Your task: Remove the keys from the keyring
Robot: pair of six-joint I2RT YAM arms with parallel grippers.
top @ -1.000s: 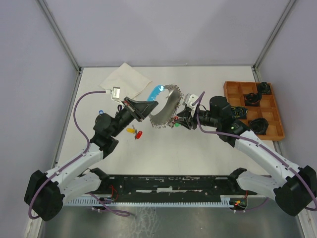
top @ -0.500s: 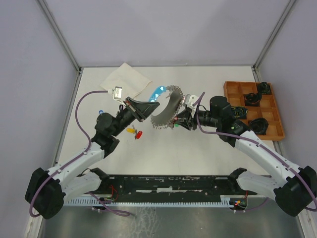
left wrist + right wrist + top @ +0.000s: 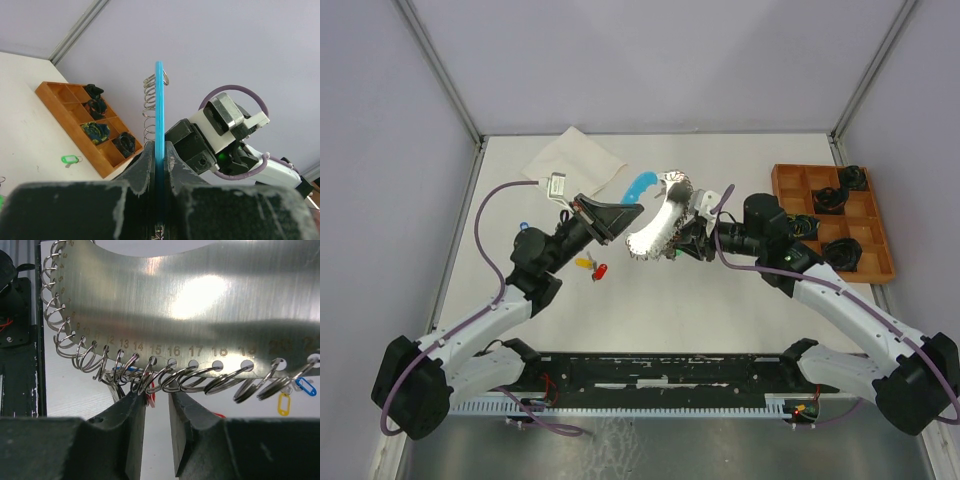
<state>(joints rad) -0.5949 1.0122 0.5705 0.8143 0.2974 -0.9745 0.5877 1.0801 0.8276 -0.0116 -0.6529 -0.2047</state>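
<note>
The keyring [image 3: 656,222] is a curved silver plate with numbered holes and several split rings, joined to a light-blue band [image 3: 638,186]. It hangs in the air between the arms. My left gripper [image 3: 618,215] is shut on the blue band [image 3: 159,100], seen edge-on between its fingers [image 3: 145,160]. My right gripper [image 3: 684,238] is open just under the plate [image 3: 200,295]; its left fingertip [image 3: 134,402] touches the rings near holes 14 and 15. Small tagged keys lie loose on the table: yellow [image 3: 585,263], red [image 3: 601,270], blue [image 3: 523,226], green [image 3: 677,252].
An orange compartment tray [image 3: 783,180] with dark objects stands at the right. A white cloth [image 3: 575,160] lies at the back left. Purple cables loop above both arms. The enclosure walls stand close on three sides.
The keyring has barely moved in the air, but its plate looks brighter from above; the blue band is at about the same place. Both grippers stay at about the same places.
</note>
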